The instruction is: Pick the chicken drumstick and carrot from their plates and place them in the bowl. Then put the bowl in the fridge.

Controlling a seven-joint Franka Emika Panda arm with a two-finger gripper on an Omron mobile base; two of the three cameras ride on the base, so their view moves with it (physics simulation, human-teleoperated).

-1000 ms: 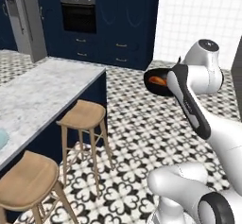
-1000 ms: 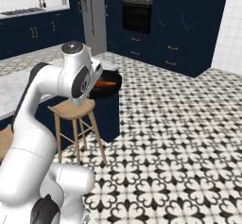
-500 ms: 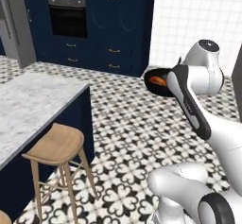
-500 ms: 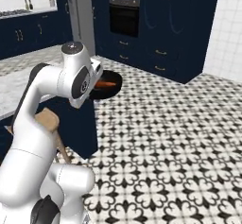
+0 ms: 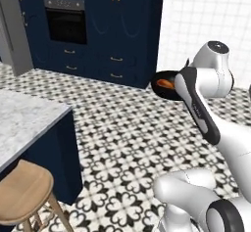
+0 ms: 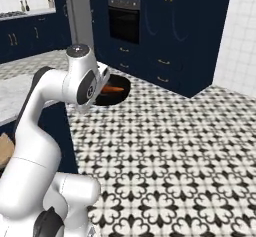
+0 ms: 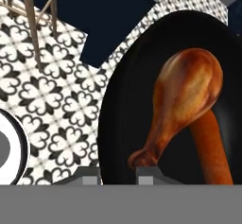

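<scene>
In the bowl (image 7: 142, 100), seen from the hand view, the drumstick (image 7: 182, 100) and the carrot (image 7: 212, 147) lie together, so the loading step looks done; both plates are behind the work now. What is left, as I judge it, is carrying the bowl to the fridge (image 5: 12, 28) and setting it inside. The drumstick's long axis runs from its bulbous meaty end, far from the gripper (image 7: 118, 175), down to the thin bone knob, which points toward the fingertips near the rim. The carrot lies just beside it, partly under the meaty end, on a nearby but crossing line. The gripper's two fingers stand close together, pinched on the bowl's near rim, one tip inside and one outside. The base views show the bowl (image 5: 164, 83) held up in the air beside the arm's wrist, above the patterned floor (image 5: 122, 128), well apart from the marble counter (image 5: 24, 123) and stool (image 5: 22, 192). The fridge's grey side shows at the far left, beside the oven (image 5: 66, 23).
</scene>
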